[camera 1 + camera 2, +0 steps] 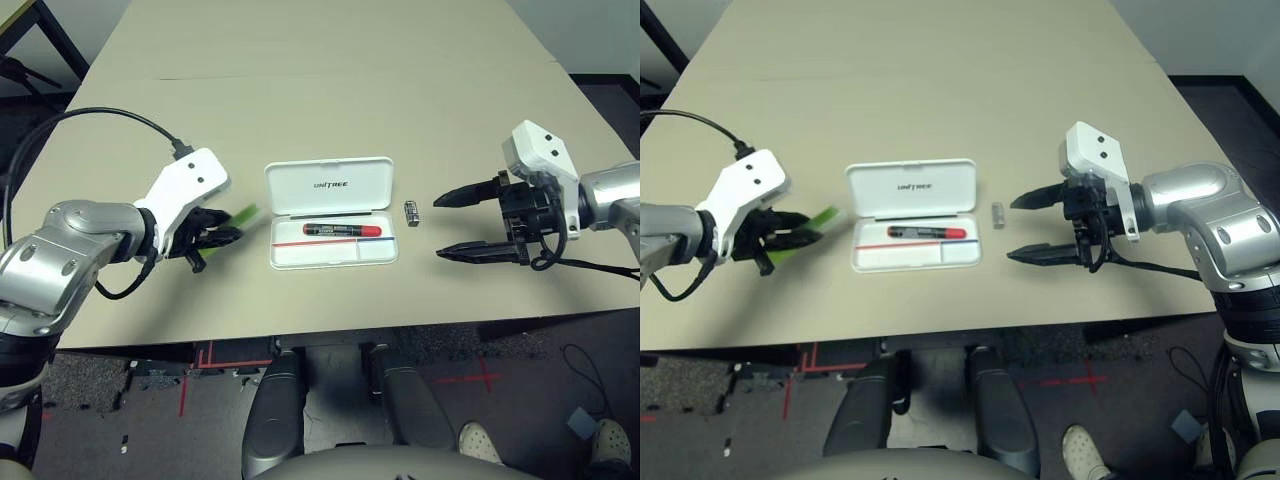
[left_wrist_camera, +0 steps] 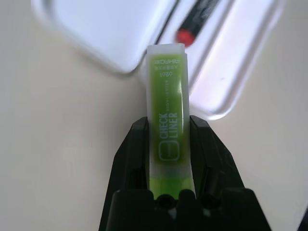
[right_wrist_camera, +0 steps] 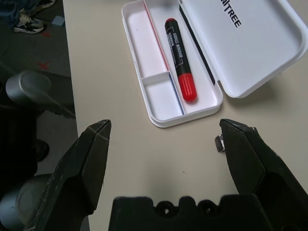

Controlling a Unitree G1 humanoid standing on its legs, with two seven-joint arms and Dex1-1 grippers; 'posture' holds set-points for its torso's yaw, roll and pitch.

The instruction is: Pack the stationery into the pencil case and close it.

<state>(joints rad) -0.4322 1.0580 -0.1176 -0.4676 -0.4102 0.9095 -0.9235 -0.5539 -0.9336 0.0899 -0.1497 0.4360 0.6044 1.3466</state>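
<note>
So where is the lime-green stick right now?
The lime-green stick is clamped in the left gripper, held above the table just left of the open pencil case, not yet inside it.

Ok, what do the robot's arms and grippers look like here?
Both forearms are rounded silver metal, ending in white angular wrist housings. The left gripper and the right gripper each have two black tapered fingers on a black base. A black cable loops to the left wrist; another trails below the right.
</note>
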